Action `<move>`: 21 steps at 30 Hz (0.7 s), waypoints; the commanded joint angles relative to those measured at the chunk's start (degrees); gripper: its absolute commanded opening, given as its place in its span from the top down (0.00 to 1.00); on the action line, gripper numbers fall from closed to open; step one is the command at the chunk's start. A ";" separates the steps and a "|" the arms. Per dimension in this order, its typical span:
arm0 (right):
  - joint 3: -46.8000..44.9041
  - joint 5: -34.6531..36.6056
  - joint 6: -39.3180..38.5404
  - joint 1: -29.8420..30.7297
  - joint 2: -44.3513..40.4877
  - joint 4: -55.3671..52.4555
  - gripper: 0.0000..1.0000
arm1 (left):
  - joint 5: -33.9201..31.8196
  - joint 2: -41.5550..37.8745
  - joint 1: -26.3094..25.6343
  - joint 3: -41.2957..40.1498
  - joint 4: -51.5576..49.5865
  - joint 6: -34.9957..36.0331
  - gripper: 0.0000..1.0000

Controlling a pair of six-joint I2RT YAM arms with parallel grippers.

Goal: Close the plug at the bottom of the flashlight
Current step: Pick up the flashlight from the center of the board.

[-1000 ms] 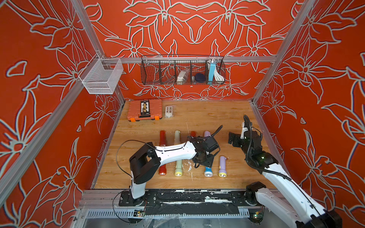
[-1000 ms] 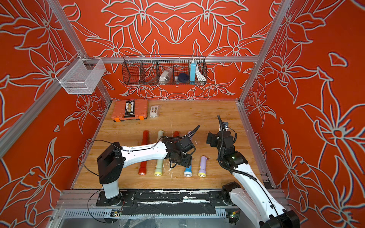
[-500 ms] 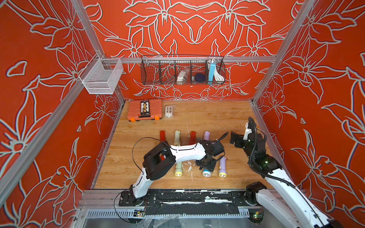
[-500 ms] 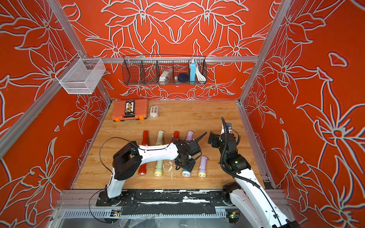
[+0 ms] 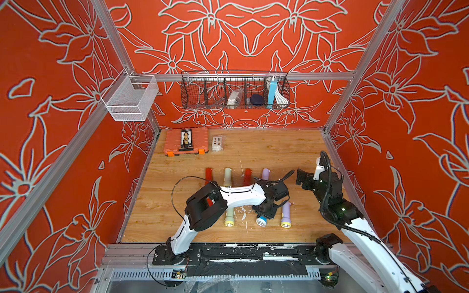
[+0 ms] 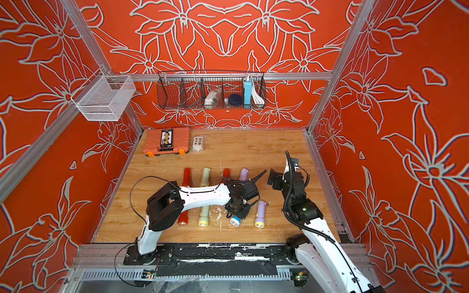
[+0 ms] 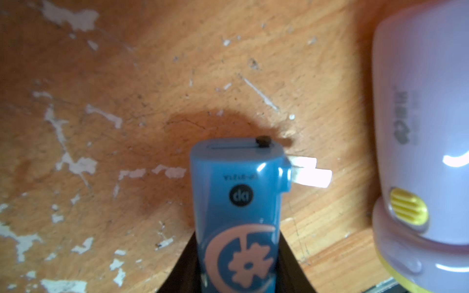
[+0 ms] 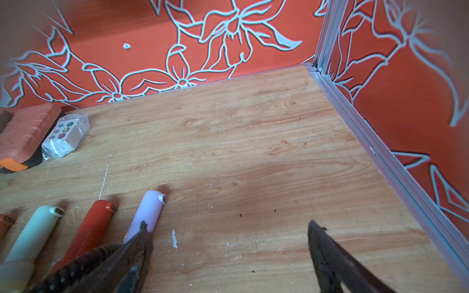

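Observation:
A blue flashlight (image 7: 238,203) lies on the wooden floor, and my left gripper (image 7: 238,266) is shut on its body. Two shiny plug prongs (image 7: 311,171) stick out sideways from its bottom end. In both top views the left gripper (image 5: 265,210) (image 6: 238,208) covers most of the blue flashlight (image 5: 261,221) (image 6: 235,220); only its white head shows. My right gripper (image 5: 300,178) (image 6: 272,180) (image 8: 227,228) hangs open and empty above bare floor, to the right of the row.
A short purple flashlight (image 5: 286,215) (image 7: 421,152) lies just right of the blue one. Red (image 5: 208,175), cream (image 5: 227,177), red (image 5: 247,175) and purple (image 8: 149,213) flashlights lie further back. An orange case (image 5: 186,140) and a bagged remote (image 5: 218,143) sit at the back left.
My left gripper has come down and closed on the blue flashlight. The right arm has barely moved, still open.

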 commanded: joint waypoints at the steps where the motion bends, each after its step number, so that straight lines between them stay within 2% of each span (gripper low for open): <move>1: -0.92 0.54 1.16 -0.55 -0.02 0.73 0.02 | -2.85 -0.95 -0.23 -2.12 -1.29 0.82 0.78; 4: -0.60 0.54 1.15 -0.64 0.81 0.87 0.02 | -3.93 -3.33 0.25 -3.13 -1.04 1.76 0.89; 9: 2.05 -0.17 0.79 -0.73 1.43 -2.38 0.02 | -4.18 -9.06 2.57 -5.80 0.15 3.49 0.99; 14: 3.44 -1.65 1.04 -0.73 -0.12 -4.23 0.02 | -4.94 -16.94 6.20 -8.67 2.70 6.96 1.00; 17: 5.27 -2.80 1.55 -0.73 0.56 -5.97 0.02 | -6.14 -23.03 7.55 -12.15 8.08 10.35 1.00; 21: 8.65 -9.15 1.33 -0.73 3.11 -7.38 0.03 | -8.10 -32.01 8.53 -17.99 17.34 15.73 1.00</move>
